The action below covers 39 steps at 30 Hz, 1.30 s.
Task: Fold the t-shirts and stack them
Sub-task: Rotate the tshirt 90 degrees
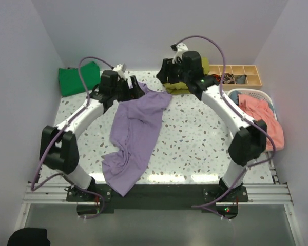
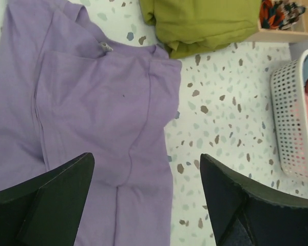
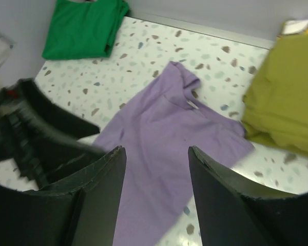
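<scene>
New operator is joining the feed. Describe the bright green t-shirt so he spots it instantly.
Start at the speckled terrazzo table and go to its far left corner. The bright green folded cotton t-shirt lies there. Unlike the crumpled lavender-purple cotton t-shirt mid-table and the duller olive-green folded cloth at the far middle, it is vivid emerald.

We see a loose t-shirt [image 1: 136, 128] lying down the middle of the table [image 1: 195, 138]. It runs from near the far edge to the near edge, and its end hangs over. A folded t-shirt [image 1: 78, 80] sits in the far left corner. A second folded t-shirt [image 1: 177, 88] sits at the far edge, just right of the loose one's far end. A tray [image 1: 246, 77] is in the far right corner. In front of it, by the right edge, a basket [image 1: 259, 95] has clothes [image 1: 264, 120] in it. The left gripper [image 2: 146, 159] hangs over the loose t-shirt's far end.
</scene>
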### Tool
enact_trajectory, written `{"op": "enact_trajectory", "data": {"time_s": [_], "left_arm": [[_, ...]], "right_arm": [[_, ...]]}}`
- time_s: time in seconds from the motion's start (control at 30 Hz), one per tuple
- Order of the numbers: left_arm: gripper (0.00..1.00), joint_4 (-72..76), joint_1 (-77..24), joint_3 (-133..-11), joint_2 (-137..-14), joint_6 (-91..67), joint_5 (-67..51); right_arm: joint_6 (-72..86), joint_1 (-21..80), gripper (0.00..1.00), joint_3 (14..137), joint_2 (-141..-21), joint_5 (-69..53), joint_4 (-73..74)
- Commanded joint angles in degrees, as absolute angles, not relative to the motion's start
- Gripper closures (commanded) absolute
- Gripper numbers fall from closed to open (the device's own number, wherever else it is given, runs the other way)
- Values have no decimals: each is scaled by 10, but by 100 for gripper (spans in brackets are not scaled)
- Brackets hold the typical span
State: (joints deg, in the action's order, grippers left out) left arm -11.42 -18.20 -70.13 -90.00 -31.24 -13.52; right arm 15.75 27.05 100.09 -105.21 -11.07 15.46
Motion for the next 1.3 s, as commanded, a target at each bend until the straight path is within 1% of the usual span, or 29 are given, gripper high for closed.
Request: {"op": "enact_trajectory", "data": {"time_s": [0.0, 0.03, 0.07, 0.17, 0.23, 0.37, 0.47, 0.5, 0.57, 0.6, 0.67, 0.7, 0.8, 0.93, 1.07, 1.13, 1.2, 1.27], "left_arm": [[13, -56, -171, -755, -1032, -269, -201], [14, -50, -171, -765, -1053, -265, -226], [14, -41, -171, -776, -1095, -260, -235], [16, -10, -166, -803, -1162, -257, -279], [16, 15, -163, -821, -1186, -257, -290], [15, 31, -155, -866, -1249, -253, -308], [14, 22, -147, -922, -1300, -251, -324], [14, 19, -143, -958, -1316, -250, -327], [14, 6, -138, -1000, -1365, -252, -327], [14, 1, -131, -1050, -1383, -254, -326], [14, -27, -124, -1100, -1437, -264, -339], [14, -35, -118, -1151, -1455, -267, -341], [13, -58, -107, -1231, -1512, -272, -346], [12, -50, -94, -1285, -1553, -279, -347], [12, -34, -76, -1338, -1590, -303, -356], [12, -33, -71, -1346, -1596, -308, -352], [12, -25, -62, -1343, -1596, -309, -348], [12, -24, -51, -1341, -1598, -309, -343]], "right_arm": [[155, 272, 44, 844, -951, 18, 144], [156, 272, 44, 807, -934, 17, 147], [157, 274, 44, 794, -922, 2, 162], [155, 290, 44, 754, -891, -16, 198], [159, 301, 44, 719, -875, -67, 202], [185, 360, 44, 665, -874, -117, 191], [222, 393, 44, 629, -894, -162, 160], [238, 400, 44, 625, -905, -167, 159], [249, 426, 44, 624, -934, -170, 151], [256, 435, 44, 625, -945, -174, 146], [260, 458, 44, 635, -977, -193, 134], [261, 465, 44, 642, -986, -199, 133], [268, 497, 44, 671, -1013, -214, 120], [274, 526, 44, 693, -1058, -249, 98], [275, 532, 44, 710, -1099, -265, 85], [276, 532, 44, 723, -1124, -236, 107], [270, 532, 45, 745, -1142, -197, 168], [270, 532, 45, 751, -1158, -123, 225]]}}
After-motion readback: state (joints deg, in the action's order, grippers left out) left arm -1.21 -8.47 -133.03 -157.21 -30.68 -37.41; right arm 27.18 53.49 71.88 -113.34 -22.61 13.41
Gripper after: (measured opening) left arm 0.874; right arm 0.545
